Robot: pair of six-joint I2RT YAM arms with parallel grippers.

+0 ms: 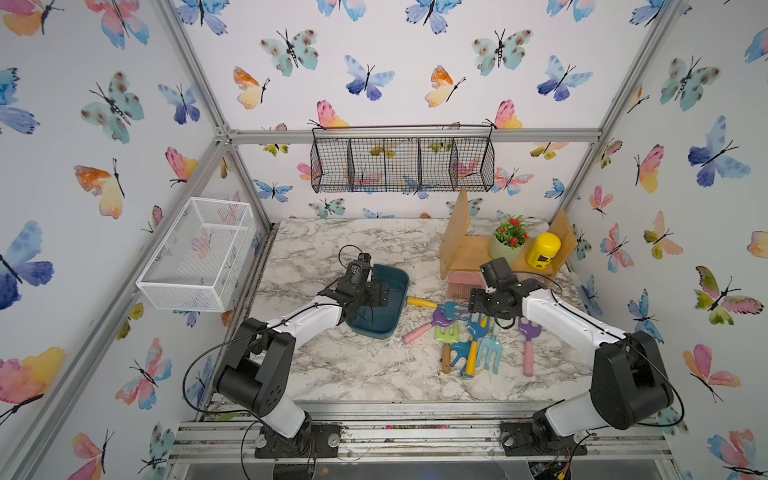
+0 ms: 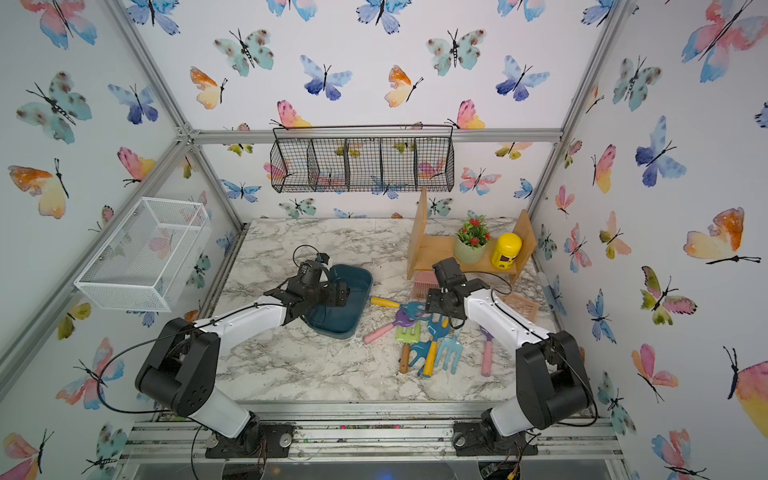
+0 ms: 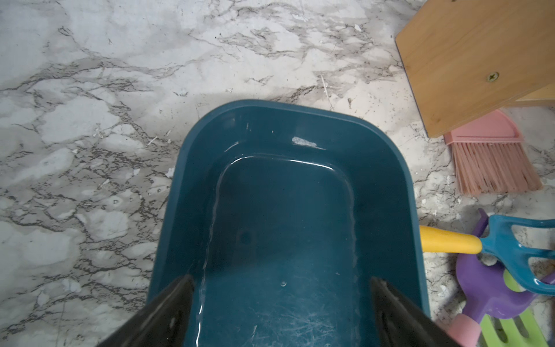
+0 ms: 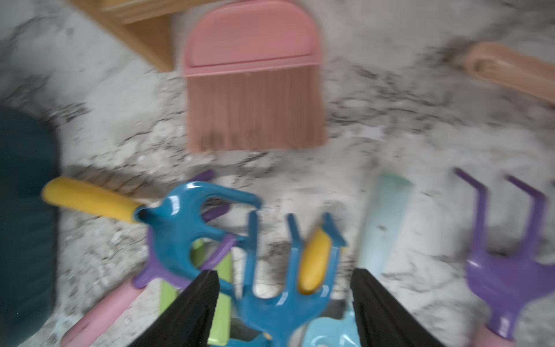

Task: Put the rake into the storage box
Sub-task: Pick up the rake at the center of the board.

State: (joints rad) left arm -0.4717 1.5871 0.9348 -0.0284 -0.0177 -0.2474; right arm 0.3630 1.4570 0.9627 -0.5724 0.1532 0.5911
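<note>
The storage box (image 1: 397, 286) (image 2: 358, 286) (image 3: 300, 135) is a dark teal tub, empty, left of centre on the marble table. My left gripper (image 1: 380, 295) (image 2: 343, 296) (image 3: 282, 282) hovers over its inside, open. Right of the box lies a pile of several toy tools. A blue three-pronged rake (image 1: 478, 324) (image 4: 279, 300) lies under my right gripper (image 1: 471, 308) (image 2: 430, 306) (image 4: 283, 273), whose jaws stand open on either side of its head without touching it. A blue claw rake with a yellow handle (image 1: 449, 309) (image 3: 510, 240) (image 4: 180, 222) lies nearest the box. The right wrist view is blurred.
A pink brush (image 1: 463, 286) (image 4: 255, 90) lies in front of a wooden shelf (image 1: 465, 249) holding a plant pot (image 1: 509, 245) and a yellow canister (image 1: 542, 249). Purple, green and light blue tools (image 1: 528, 332) are in the pile. A white mesh basket (image 1: 199, 253) and a black wire basket (image 1: 403, 164) hang on the walls.
</note>
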